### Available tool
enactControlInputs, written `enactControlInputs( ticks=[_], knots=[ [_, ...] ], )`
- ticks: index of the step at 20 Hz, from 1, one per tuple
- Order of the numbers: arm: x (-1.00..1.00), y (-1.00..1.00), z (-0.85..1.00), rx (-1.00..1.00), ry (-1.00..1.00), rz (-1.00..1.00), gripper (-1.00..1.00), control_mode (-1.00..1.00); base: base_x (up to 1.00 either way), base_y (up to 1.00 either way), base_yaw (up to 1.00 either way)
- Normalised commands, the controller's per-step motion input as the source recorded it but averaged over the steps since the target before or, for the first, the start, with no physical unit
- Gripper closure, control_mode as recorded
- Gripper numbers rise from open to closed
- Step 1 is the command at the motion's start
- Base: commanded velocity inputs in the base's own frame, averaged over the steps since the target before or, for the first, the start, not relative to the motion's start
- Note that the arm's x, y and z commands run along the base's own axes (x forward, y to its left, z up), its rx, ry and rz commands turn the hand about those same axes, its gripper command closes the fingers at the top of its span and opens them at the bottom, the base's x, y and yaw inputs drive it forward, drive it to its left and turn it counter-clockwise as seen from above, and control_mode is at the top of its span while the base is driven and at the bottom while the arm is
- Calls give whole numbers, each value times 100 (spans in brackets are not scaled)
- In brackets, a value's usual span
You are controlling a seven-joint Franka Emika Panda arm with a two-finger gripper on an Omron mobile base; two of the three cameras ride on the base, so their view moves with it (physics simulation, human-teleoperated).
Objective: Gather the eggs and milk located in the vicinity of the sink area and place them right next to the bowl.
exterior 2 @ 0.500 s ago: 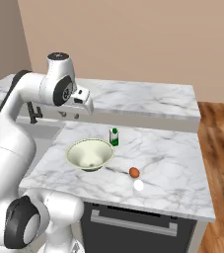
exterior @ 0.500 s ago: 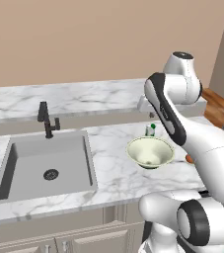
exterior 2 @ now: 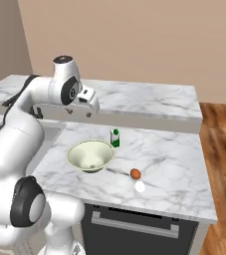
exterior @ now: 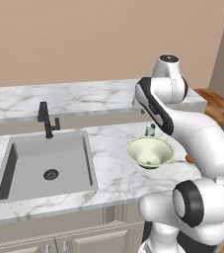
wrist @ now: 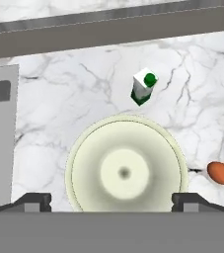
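The gripper (wrist: 111, 200) hangs above the bowl (exterior 2: 90, 155), jaws spread wide and empty. Milk (exterior 2: 115, 138) stands just behind the bowl; both eggs (exterior 2: 137, 180) lie nearby.

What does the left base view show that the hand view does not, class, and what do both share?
Left base view alone: the black faucet, the round dark drain and the white robot arm. Hand view alone: the orange-brown egg whole, and the gripper's dark tips set wide apart. Both: the pale cream-green bowl, the green-capped white milk container, the grey sink basin and the marble counter.
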Motion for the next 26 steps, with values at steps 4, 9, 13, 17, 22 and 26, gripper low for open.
enactControlInputs(
  ticks=[4, 9, 13, 17, 22, 26],
  knots=[
    [96, -24, -26, -5, 6, -28, -100, -100, 0, 0, 0],
    [84, -45, -51, -1, 8, -29, -100, -100, 0, 0, 0],
    [59, -53, -58, 0, 10, -15, -100, -100, 0, 0, 0],
    [46, -36, -15, 1, 5, -9, -100, -100, 0, 0, 0],
    [12, -8, -10, 10, 10, 0, -100, -100, 0, 0, 0],
    [28, -25, -19, 13, 10, -3, -100, -100, 0, 0, 0]
  ],
)
